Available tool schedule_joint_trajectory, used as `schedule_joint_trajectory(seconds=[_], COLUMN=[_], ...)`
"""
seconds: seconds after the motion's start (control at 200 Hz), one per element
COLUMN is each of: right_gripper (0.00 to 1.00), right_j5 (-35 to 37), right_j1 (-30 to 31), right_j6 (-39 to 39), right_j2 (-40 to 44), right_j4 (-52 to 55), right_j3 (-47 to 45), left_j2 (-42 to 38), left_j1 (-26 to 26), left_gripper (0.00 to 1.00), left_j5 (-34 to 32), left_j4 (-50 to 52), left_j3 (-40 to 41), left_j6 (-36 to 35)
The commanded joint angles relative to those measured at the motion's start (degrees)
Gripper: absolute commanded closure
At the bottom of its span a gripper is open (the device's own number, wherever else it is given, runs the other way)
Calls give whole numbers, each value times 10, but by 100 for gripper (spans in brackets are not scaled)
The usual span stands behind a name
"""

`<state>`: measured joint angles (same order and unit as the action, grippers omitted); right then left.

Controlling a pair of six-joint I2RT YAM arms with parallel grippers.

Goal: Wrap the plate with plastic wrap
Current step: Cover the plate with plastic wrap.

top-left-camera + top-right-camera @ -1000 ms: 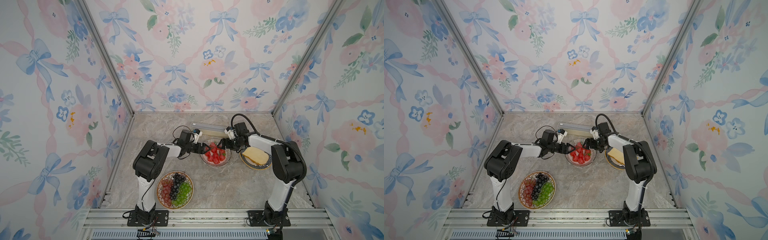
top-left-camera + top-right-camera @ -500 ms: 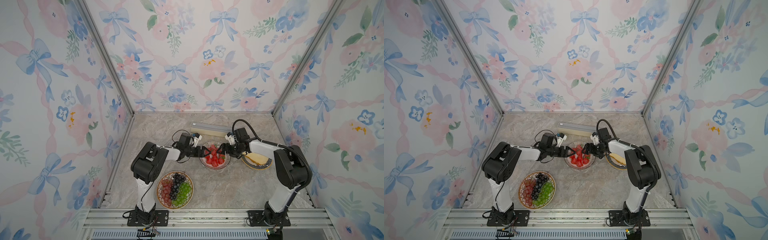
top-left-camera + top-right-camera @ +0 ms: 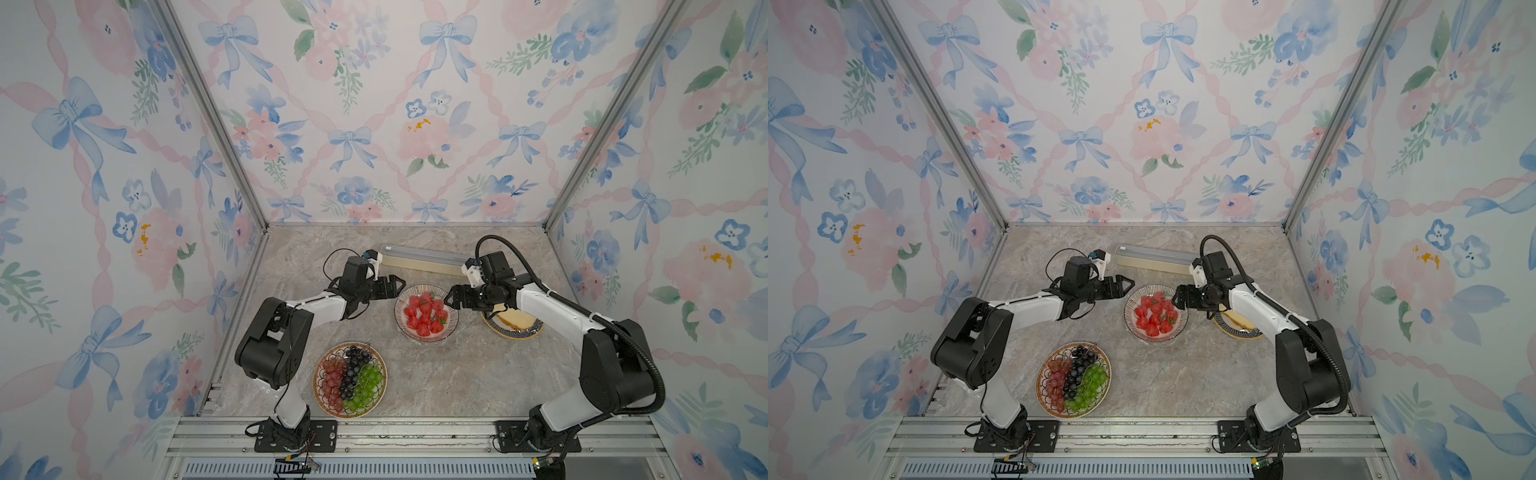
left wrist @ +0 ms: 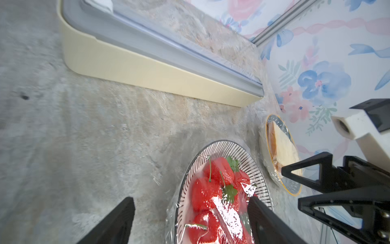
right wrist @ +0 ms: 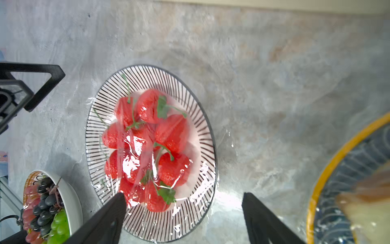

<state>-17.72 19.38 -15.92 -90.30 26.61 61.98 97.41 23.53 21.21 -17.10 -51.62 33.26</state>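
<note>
The plate point(image 3: 451, 332) point(image 3: 1179, 332) has a black-striped rim and holds strawberries near the table's middle. Clear, glossy plastic wrap point(image 5: 135, 147) point(image 4: 228, 209) lies over the fruit and rim. The wrap's cream box with a grey top point(image 3: 424, 260) point(image 3: 1154, 259) point(image 4: 147, 71) lies behind the plate. My left gripper point(image 3: 401, 284) point(image 3: 1129, 283) point(image 4: 190, 202) hovers open at the plate's left rim, holding nothing. My right gripper point(image 3: 449, 300) point(image 3: 1177, 300) point(image 5: 183, 196) is open at the plate's right rim, also holding nothing.
A plate of red, black and green grapes point(image 3: 350, 379) point(image 3: 1073, 379) point(image 5: 46, 202) sits front left. A blue, yellow-rimmed plate with a pale cake slice point(image 3: 515, 328) point(image 3: 1237, 328) point(image 4: 280, 147) sits right of the strawberries, under my right arm. Floral walls enclose three sides.
Both arms have drawn back a little from the plate's sides, left arm leftward and right arm rightward. Both grippers stay open. The plate sits slightly nearer the front.
</note>
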Motion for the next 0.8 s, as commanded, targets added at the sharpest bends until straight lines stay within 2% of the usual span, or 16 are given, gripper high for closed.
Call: schedule_joint_trajectory(seconds=[0.0,0.23,0.425,0.795], right_gripper=[12,13,13,14], right_j5=[-16,-51,-48,-33], right_j1=[17,42,43,34], right_j6=[47,49,59,70], right_j2=[-35,-136,-202,-223], right_j4=[-17,-111,-91,-64], right_j3=[45,117,164,146], left_j2=[-47,-130,-144,-137], left_j1=[2,20,32,46], left_gripper=[14,17,19,19], left_j5=[-49,-48,-17,-7], left_j4=[40,52,59,61], left_j3=[34,97,119,146], left_j6=[6,57,81,97])
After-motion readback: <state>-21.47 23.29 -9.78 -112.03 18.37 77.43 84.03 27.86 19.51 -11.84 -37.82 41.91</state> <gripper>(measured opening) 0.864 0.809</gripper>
